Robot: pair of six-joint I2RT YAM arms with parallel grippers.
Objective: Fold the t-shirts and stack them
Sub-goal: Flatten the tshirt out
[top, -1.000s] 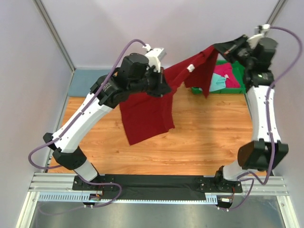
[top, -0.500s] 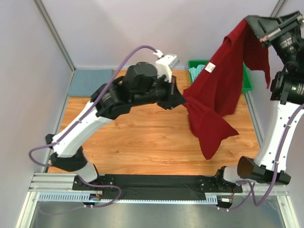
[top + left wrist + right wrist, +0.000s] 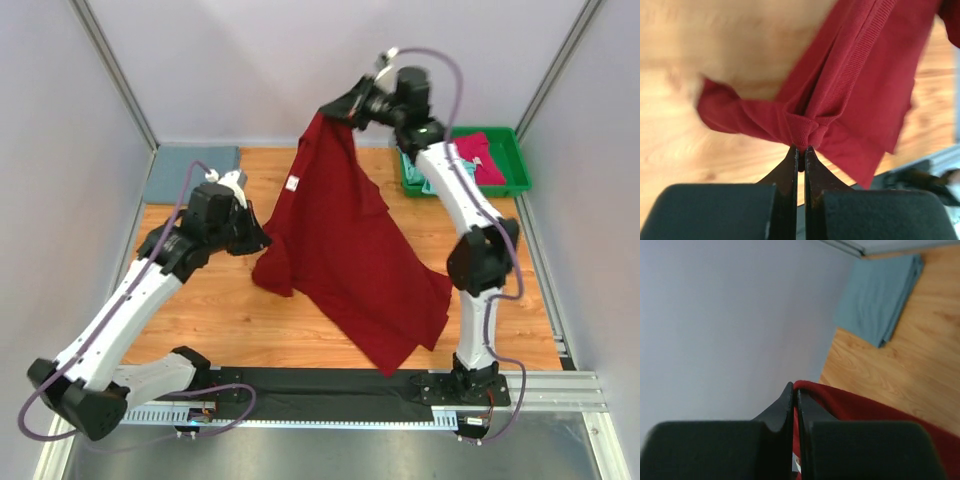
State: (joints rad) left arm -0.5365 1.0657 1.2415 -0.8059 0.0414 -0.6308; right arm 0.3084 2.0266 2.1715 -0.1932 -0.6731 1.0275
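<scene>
- Dark red t-shirt (image 3: 345, 250) hangs spread across the centre of the top view. The right gripper (image 3: 338, 108) is clamped on its top corner and the left gripper (image 3: 258, 243) pinches its left edge. A slate grey-blue t-shirt (image 3: 190, 172) lies folded at upper left.
- Left wrist: the jaws are closed on a bunched red fold at centre frame.
- Right wrist: the jaws are closed on a red edge at lower centre.
</scene>
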